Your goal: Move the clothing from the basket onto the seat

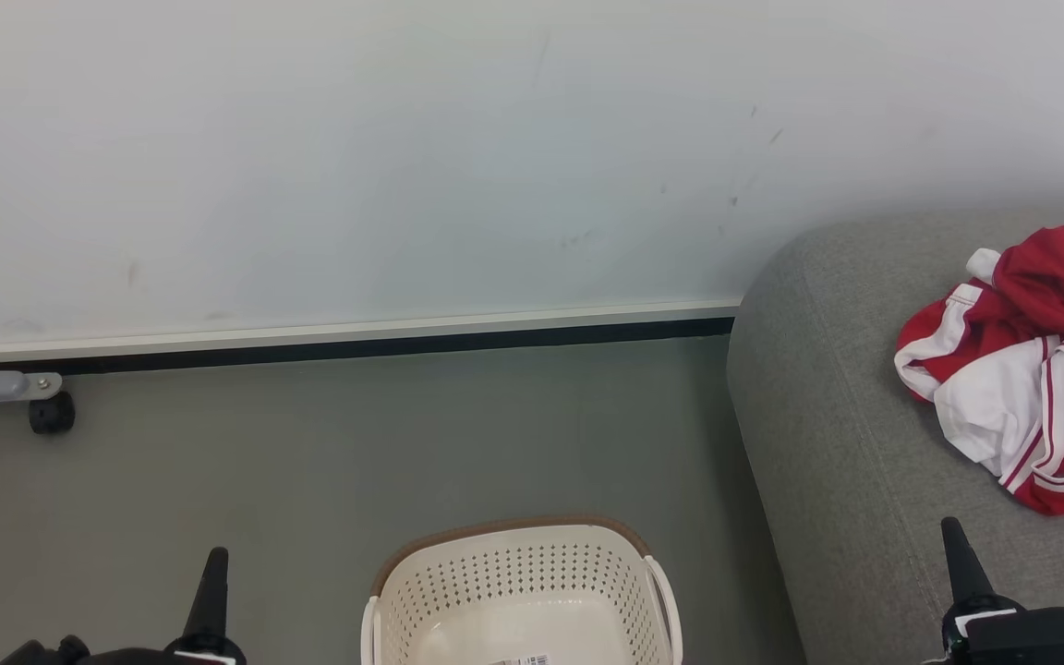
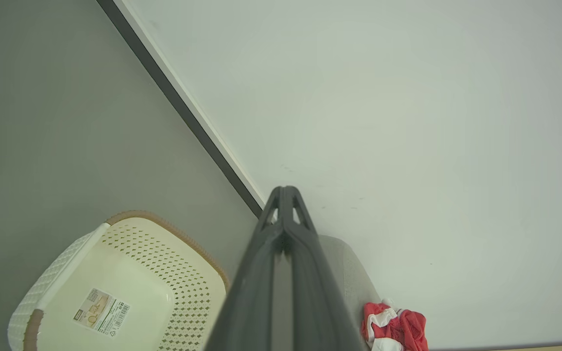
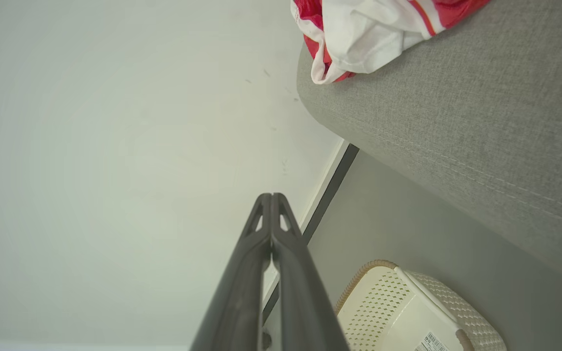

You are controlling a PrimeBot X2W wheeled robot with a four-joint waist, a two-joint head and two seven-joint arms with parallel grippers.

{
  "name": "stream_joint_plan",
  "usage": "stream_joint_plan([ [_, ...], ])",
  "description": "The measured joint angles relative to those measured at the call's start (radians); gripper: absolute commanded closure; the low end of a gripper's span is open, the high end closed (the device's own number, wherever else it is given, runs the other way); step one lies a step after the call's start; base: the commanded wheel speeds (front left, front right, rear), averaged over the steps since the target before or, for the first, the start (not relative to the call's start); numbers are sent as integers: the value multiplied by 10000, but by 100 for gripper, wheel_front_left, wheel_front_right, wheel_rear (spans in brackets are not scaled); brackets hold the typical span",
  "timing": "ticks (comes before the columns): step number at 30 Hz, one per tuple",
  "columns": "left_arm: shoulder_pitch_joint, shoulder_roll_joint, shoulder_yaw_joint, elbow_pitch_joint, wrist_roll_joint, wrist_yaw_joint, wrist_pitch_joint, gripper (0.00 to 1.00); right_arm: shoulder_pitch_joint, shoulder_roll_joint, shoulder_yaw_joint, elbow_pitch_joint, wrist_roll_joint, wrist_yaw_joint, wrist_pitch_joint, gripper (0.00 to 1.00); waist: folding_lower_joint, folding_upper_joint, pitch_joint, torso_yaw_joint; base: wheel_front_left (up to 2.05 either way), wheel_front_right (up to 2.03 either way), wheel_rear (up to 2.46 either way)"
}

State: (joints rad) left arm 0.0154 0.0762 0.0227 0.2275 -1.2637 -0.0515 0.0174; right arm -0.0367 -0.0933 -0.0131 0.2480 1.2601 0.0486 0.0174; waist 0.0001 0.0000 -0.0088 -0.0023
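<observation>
The clothing (image 1: 1021,369) lies on the seat (image 1: 828,462) beside a seemingly scuffed wall (image 1: 403,166).

Clothing (image 1: 1021,369) on the seat (image 1: 828,443), basket (image 1: 523,582) on floor (image 1: 310,462) left of it

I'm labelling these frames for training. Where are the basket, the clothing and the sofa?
basket (image 1: 523,577): head view, on its perforated back wall.
clothing (image 1: 1049,277): head view, on the red fabric at the top of the heap.
sofa (image 1: 818,462): head view, on bare grey upholstery left of the clothing.
</observation>
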Motion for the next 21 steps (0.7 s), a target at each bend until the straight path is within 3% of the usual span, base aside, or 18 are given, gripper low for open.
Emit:
stream_joint_plan([
  [21,-748,-249,556,529,-2623,-556,769,100,-375,391,-965,405,2717,575,779,100,0,0,88,19,0,0,0],
])
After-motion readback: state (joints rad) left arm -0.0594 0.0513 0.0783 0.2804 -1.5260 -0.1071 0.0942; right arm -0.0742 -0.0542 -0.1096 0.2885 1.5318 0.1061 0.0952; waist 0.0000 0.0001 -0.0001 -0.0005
